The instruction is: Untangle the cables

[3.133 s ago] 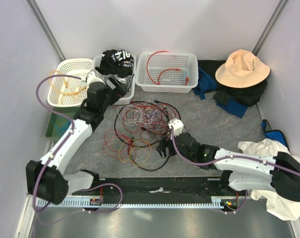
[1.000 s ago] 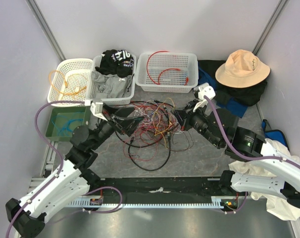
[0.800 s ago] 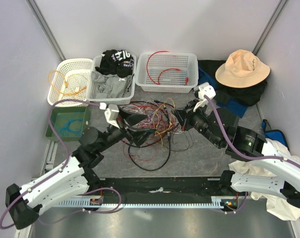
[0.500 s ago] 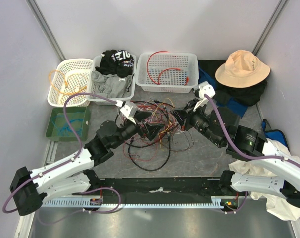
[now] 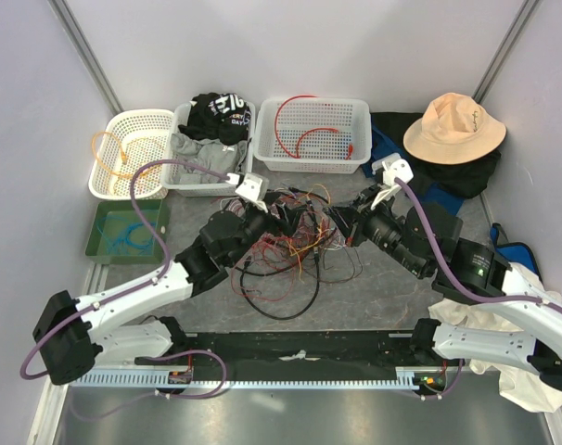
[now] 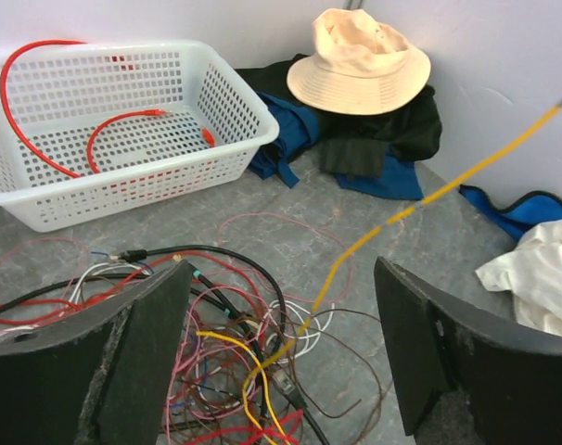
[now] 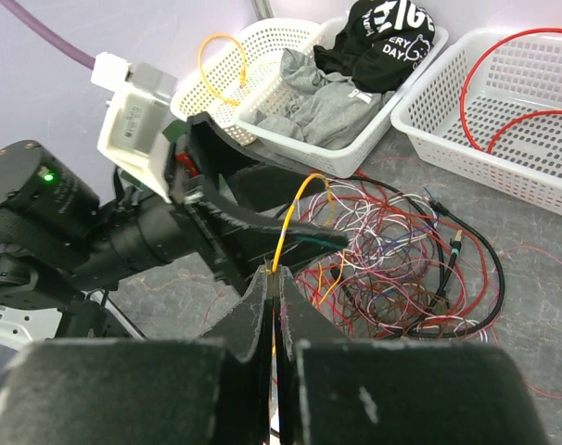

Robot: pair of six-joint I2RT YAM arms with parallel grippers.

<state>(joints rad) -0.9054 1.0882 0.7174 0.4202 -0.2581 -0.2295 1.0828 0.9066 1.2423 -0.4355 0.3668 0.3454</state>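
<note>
The cables lie as a tangled heap of red, black, white, brown and yellow wires on the grey table, seen also as a cable heap in the right wrist view. My right gripper is shut on a yellow cable and holds it slack above the heap. That yellow cable runs slantwise between the fingers of my left gripper, which stands open over the heap without touching it. In the top view the left gripper and right gripper face each other closely.
Three white baskets stand at the back: one holds an orange-yellow cable, one clothes, one a red cable. A green tray is at the left. A hat on dark clothes and a white cloth lie at the right.
My left arm has swung from the left side over the heap up to the right gripper, and its jaws have narrowed somewhat around the slack yellow cable. The right gripper rose high above the heap.
</note>
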